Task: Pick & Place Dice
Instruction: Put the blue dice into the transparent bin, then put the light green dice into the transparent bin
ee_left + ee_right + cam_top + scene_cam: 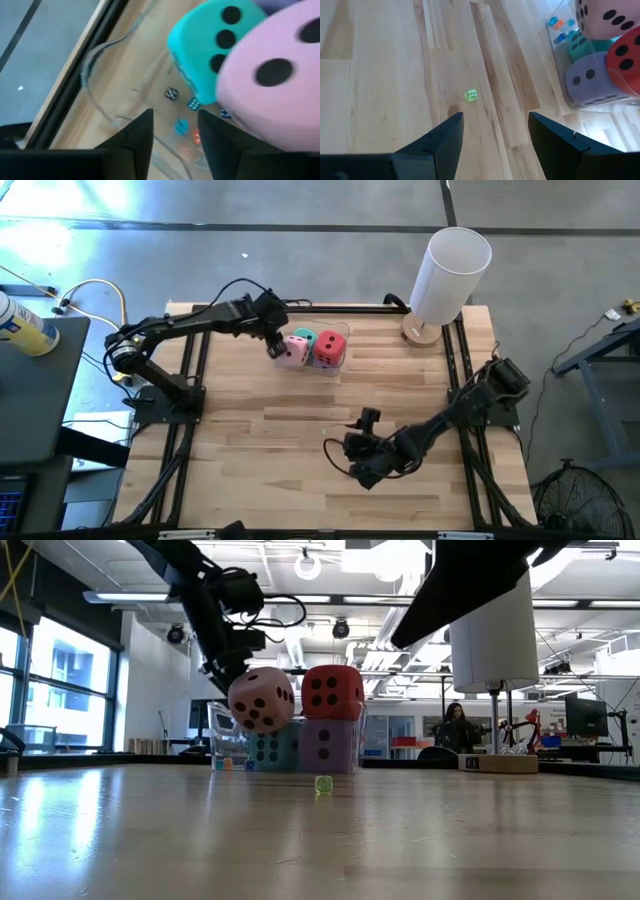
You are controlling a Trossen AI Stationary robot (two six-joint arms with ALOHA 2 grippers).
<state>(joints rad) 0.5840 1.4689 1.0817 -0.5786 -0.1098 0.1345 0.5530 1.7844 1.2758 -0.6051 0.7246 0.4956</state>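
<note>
I see my left gripper (272,346) parted, empty, beside the pink die (296,351); right gripper (362,442) open, empty.

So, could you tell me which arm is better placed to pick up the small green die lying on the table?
The right. Its open tool faces the small green die on the bare wood, while the left tool is beside the pink die.
</note>
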